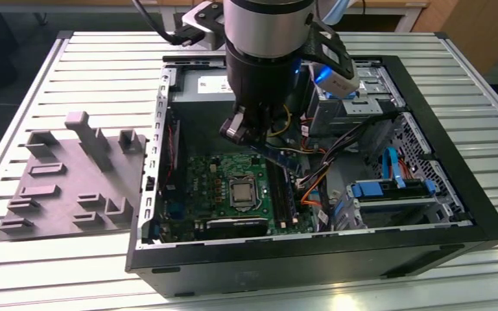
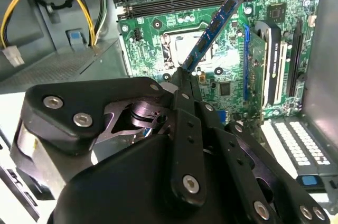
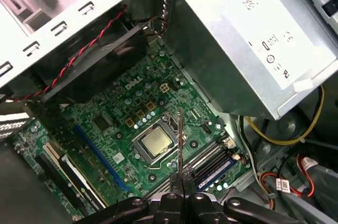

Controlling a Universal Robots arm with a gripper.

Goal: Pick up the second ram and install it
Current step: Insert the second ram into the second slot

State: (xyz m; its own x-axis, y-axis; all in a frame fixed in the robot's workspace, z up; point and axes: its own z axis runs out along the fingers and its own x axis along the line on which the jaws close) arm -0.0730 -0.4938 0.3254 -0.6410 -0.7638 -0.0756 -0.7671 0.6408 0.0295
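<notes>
Gripper (image 2: 184, 78) w/ second ram (image 2: 214, 26) above mobo (image 3: 108, 110)

Slatted metal table (image 1: 102, 58) carries grey tray (image 1: 67, 188), open computer case (image 1: 318, 256).

A robotics lab: robot arm (image 1: 266, 45) at top centre, slatted metal bench (image 1: 50, 272) bearing an open PC case (image 1: 318, 256), jig tray (image 1: 59, 194) mid-left.

Grey tray (image 1: 59, 176) beside open case (image 1: 318, 256); motherboard (image 1: 204, 176) inside; orange cables (image 1: 315, 194), possibly SATA.
</notes>
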